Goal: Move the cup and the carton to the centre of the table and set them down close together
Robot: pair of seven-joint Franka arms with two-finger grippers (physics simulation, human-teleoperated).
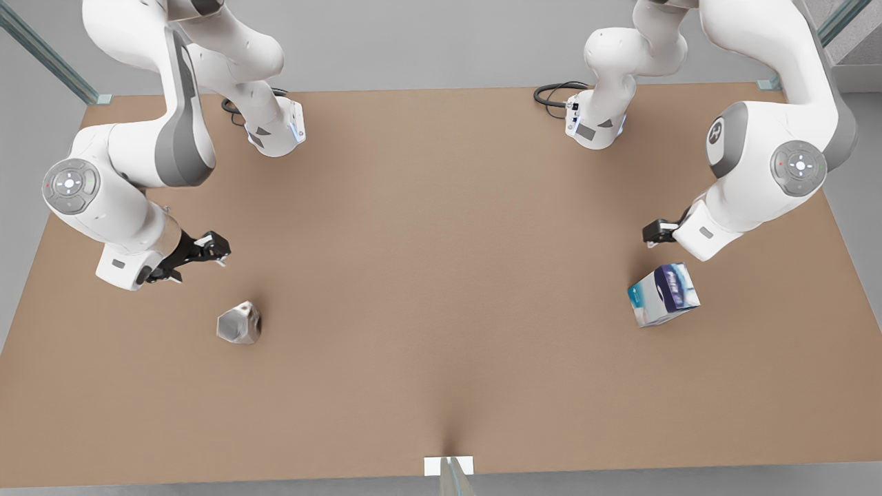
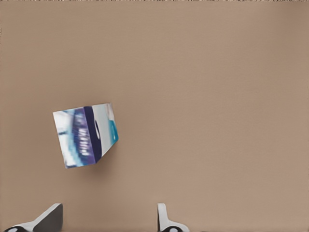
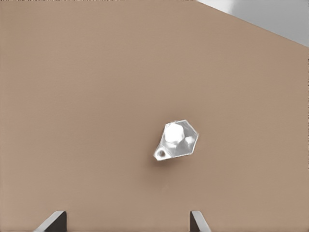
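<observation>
The faceted silver cup (image 1: 239, 322) stands on the brown table (image 1: 441, 241) toward the front view's left. In the right wrist view the cup (image 3: 176, 140) lies ahead of my right gripper (image 3: 125, 223), which is open and empty. That right gripper (image 1: 196, 260) hovers just behind and left of the cup in the front view. The white and blue carton (image 1: 663, 294) sits tilted toward the front view's right. My left gripper (image 1: 658, 232) hovers just behind it. The left wrist view shows the carton (image 2: 87, 135) ahead of the open, empty left gripper (image 2: 108, 222).
Both arm bases (image 1: 275, 127) (image 1: 596, 124) stand at the table's back edge, with black cables (image 1: 555, 93) beside them. A small white marker (image 1: 448, 466) sits at the middle of the front edge. A wide stretch of bare tabletop lies between cup and carton.
</observation>
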